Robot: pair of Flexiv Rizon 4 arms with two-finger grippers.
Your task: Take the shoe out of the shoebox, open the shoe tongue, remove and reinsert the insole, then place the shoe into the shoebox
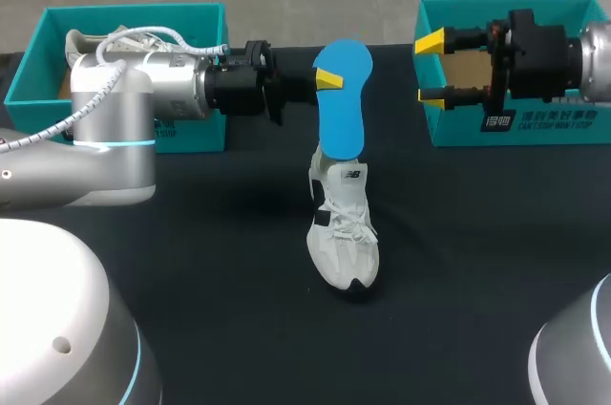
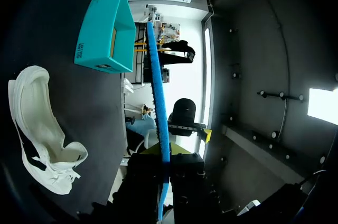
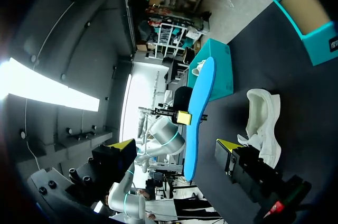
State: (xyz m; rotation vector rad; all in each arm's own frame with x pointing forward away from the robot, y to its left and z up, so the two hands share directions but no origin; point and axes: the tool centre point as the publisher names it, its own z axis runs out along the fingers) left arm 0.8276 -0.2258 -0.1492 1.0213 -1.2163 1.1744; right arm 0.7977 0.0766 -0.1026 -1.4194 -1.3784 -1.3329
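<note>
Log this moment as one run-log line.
left pincer: shut on blue insole, above white shoe | right pincer: open, empty, near right shoebox | white shoe: on table

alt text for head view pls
Left gripper holds a blue insole upright by a white sneaker on the black table. Right gripper hangs open near a teal shoebox.

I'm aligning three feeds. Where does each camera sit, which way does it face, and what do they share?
Head view: above and behind, looking down on the table; both arms show.
Left wrist view: along the left pincer, shut on the blue insole, toward a shoebox.
Right wrist view: along the open right pincer, toward the left arm.
Shared: insole and white shoe, in all three.
</note>
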